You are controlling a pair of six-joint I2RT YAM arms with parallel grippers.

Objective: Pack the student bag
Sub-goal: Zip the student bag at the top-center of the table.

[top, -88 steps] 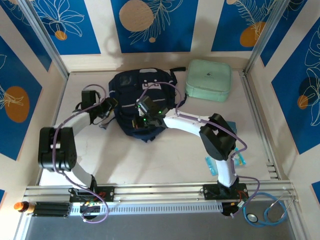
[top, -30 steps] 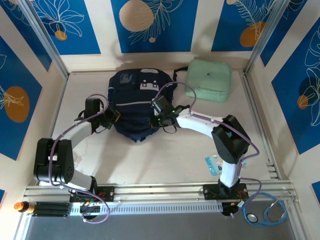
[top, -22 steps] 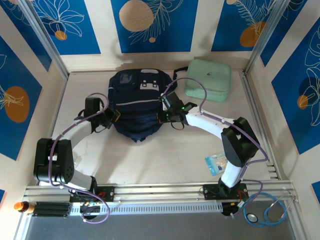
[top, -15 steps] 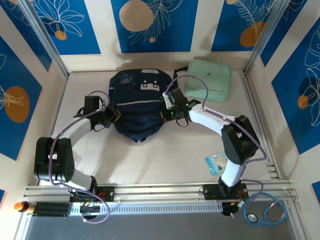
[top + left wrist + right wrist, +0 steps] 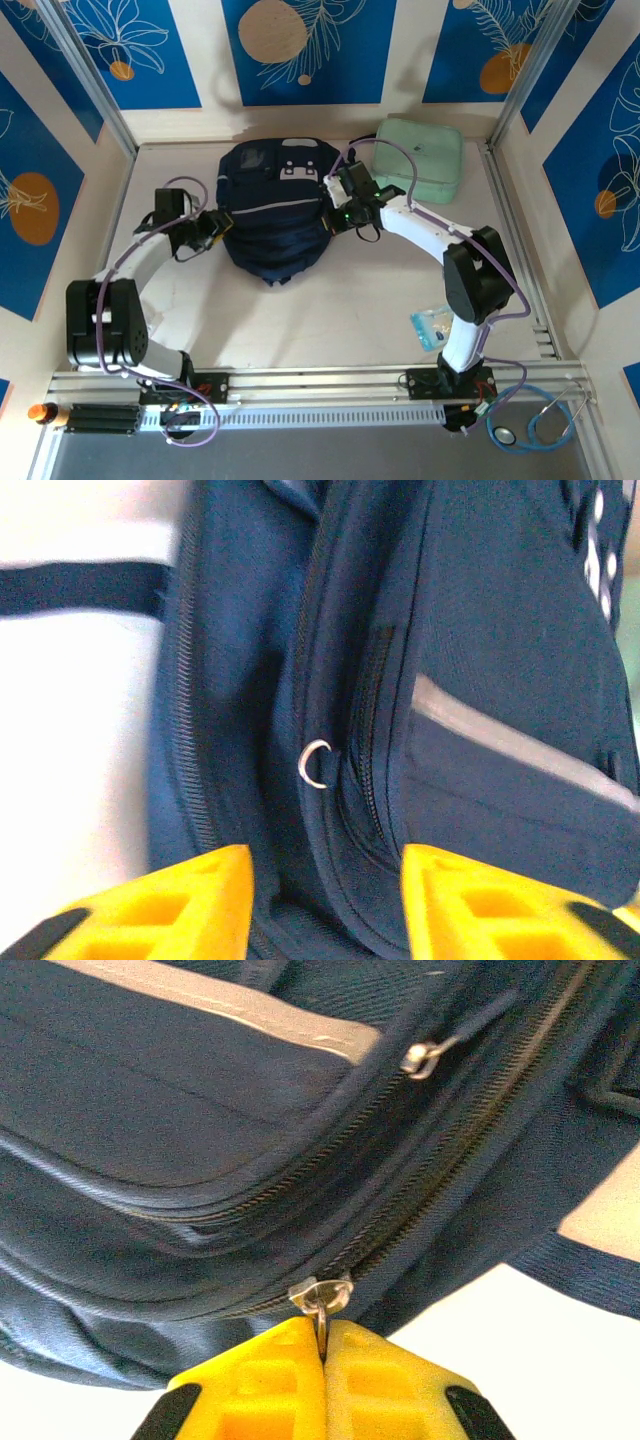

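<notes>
Top external view: the pale tabletop carries the student bag, lying flat toward the far side, left of centre, navy with a pale stripe across it. Just to its right, at the far right corner, sits a mint-green zip case.

The left claw is at the bag's left edge. In the left wrist view its yellow fingers stand apart with nothing gripped, and the bag's side seam and a small metal ring lie just beyond them.

The right claw is at the bag's right edge. In the right wrist view this claw is closed tight, pinching a metal zipper pull.

A small clear packet lies near the right arm's base.
</notes>
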